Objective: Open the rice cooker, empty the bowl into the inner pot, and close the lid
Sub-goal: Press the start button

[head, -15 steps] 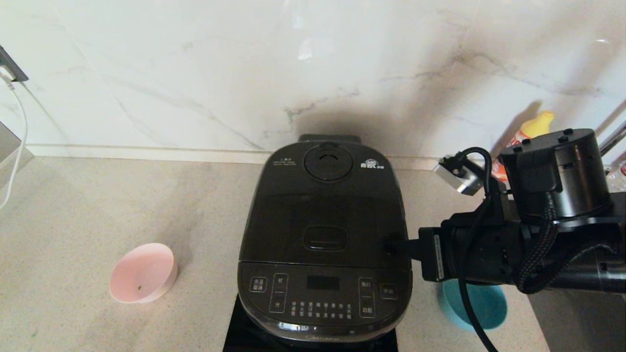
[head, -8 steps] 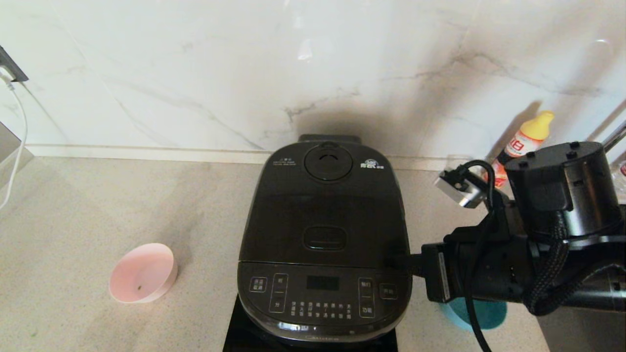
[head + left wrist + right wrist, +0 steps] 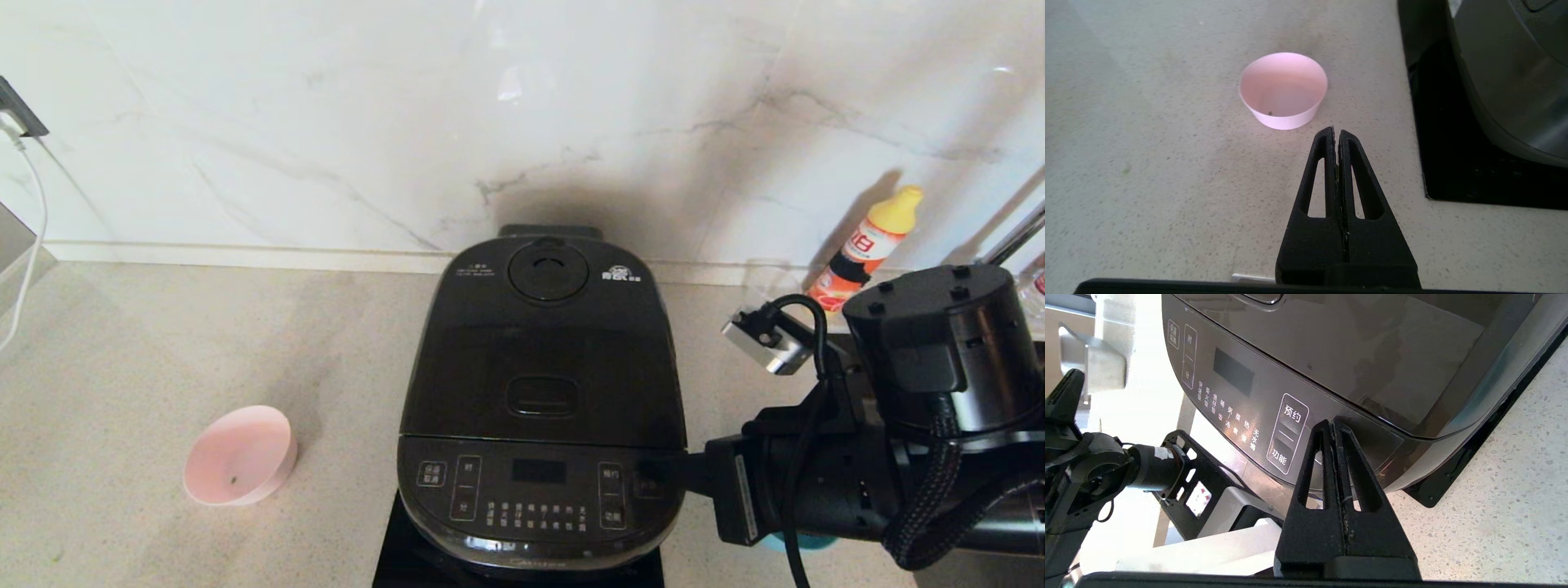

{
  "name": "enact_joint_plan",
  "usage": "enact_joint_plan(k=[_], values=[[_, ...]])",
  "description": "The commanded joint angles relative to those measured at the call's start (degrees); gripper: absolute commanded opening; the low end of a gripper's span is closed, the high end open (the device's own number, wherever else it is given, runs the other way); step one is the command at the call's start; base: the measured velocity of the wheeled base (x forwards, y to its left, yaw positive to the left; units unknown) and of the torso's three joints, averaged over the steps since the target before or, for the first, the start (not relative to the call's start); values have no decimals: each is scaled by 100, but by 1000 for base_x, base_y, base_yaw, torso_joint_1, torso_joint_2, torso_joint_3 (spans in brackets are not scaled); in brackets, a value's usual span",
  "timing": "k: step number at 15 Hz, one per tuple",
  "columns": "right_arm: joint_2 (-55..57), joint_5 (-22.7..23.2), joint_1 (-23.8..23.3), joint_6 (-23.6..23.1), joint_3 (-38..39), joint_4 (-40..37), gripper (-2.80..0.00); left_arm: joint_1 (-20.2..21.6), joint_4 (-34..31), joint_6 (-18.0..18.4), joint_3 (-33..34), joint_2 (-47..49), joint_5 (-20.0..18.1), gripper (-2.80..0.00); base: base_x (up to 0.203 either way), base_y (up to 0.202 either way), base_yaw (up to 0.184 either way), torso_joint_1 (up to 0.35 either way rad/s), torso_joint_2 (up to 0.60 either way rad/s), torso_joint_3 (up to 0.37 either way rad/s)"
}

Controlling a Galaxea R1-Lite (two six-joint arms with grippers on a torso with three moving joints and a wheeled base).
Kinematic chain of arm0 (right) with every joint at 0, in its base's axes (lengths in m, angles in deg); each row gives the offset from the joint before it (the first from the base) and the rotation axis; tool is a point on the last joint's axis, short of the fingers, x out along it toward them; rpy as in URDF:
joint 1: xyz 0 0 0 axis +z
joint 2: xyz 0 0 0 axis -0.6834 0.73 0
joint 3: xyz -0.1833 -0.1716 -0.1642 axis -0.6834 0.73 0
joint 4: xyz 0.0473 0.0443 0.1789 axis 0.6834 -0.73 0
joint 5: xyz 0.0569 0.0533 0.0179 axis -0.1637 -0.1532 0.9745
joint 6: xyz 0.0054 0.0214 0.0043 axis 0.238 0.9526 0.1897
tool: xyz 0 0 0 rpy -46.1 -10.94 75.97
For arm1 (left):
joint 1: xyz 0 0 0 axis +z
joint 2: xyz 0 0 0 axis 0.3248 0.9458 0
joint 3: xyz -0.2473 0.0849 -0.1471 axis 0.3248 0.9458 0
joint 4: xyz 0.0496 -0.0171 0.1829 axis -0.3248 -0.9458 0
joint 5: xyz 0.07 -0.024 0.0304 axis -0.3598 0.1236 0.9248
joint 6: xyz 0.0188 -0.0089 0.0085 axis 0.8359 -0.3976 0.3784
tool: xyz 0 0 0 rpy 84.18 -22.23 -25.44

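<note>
Fingers pressed together, the right gripper (image 3: 1334,424) reaches level from the right, its tips at the rice cooker (image 3: 540,408) front panel. The left gripper (image 3: 1336,132) — also closed, empty — hovers over the counter (image 3: 163,343) near one pink bowl (image 3: 238,456). The lid (image 3: 543,351) is down.

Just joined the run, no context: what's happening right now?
The rice cooker sits on the counter with its lid shut. The right hand, fingers together, is at the cooker's front right corner by the button panel, holding nothing. The left hand, also shut and empty, hangs above the counter near the pink bowl, which stands left of the cooker and looks nearly empty, just a small speck inside.
</note>
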Motion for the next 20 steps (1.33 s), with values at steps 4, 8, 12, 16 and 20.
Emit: enact_joint_plan(k=[4,8,12,16,20], values=[[-368,-40,-4,40,9,15,-280,-2,0,1,53,7,-2,-280,0,0,0,0,0,0],[-674,-32,-10,50,65,10,-280,6,2,1,53,7,5,-280,0,0,0,0,0,0],[-866,-17,-10,46,198,15,-280,0,2,1,53,7,3,-280,0,0,0,0,0,0],[-1076,-11,-10,52,177,15,-280,2,2,1,53,7,1,-280,0,0,0,0,0,0],[-1116,15,142,55,243,6,-280,-1,2,1,53,7,4,-280,0,0,0,0,0,0]])
